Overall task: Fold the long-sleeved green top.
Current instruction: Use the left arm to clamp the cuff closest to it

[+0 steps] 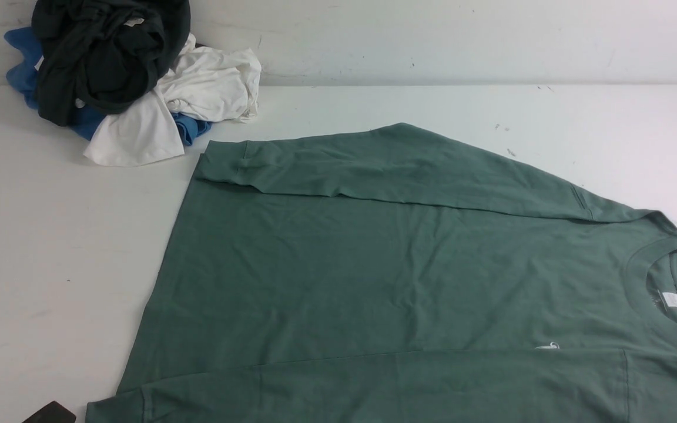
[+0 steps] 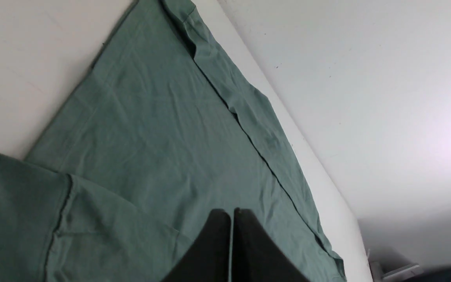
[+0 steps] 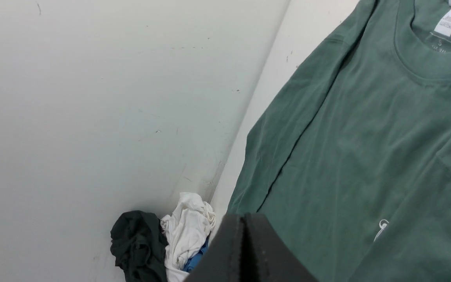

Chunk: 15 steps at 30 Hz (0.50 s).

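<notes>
The green long-sleeved top [image 1: 374, 264] lies flat on the white table [image 1: 50, 235], with its ribbed neck and white label [image 1: 670, 299] to the right and its hem to the left. The far sleeve [image 1: 403, 164] is folded across the body, and the near sleeve [image 1: 374, 382] lies along the front edge. A tiny white logo [image 1: 547, 346] shows on the chest. My left gripper [image 2: 232, 213] hangs shut and empty above the top [image 2: 163, 137]; its dark tip [image 1: 50, 413] peeks in at the front left. My right gripper [image 3: 244, 217] is shut and empty above the top [image 3: 366, 137]. It is out of the front view.
A pile of other garments [image 1: 127, 76], blackish dark green, white and blue, sits in the far left corner against the white wall [image 1: 432, 35]. The same pile [image 3: 163, 243] shows in the right wrist view. The top's collar end reaches the table's right side.
</notes>
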Motion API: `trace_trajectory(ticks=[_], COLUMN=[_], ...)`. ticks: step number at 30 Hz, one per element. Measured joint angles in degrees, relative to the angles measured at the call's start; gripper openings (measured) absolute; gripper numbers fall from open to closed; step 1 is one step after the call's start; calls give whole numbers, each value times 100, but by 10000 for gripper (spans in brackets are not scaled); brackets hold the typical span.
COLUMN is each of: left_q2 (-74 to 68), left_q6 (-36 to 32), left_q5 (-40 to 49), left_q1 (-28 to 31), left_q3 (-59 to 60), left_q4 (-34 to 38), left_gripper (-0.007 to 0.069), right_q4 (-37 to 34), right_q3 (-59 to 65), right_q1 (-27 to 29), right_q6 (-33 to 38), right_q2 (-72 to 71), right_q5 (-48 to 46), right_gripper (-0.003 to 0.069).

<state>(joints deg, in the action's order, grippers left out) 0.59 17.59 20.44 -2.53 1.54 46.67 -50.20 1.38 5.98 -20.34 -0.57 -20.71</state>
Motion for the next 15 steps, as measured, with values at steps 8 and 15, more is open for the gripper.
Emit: trace_trajectory(ticks=[8,15], left_q2=[0,-395], left_q6=[-448,-2877], left_q5=[9,545], left_q1=[0,0], left_q3=[-62,-1458], left_q4=[342,186], left_gripper=[-5,-5], right_q4=[-31,402], right_q3=[0,-1041], right_q1=[0,0], right_q6=[555,2900], right_q2=[0,174], right_q5=[63,110], right_gripper=[-15,-15])
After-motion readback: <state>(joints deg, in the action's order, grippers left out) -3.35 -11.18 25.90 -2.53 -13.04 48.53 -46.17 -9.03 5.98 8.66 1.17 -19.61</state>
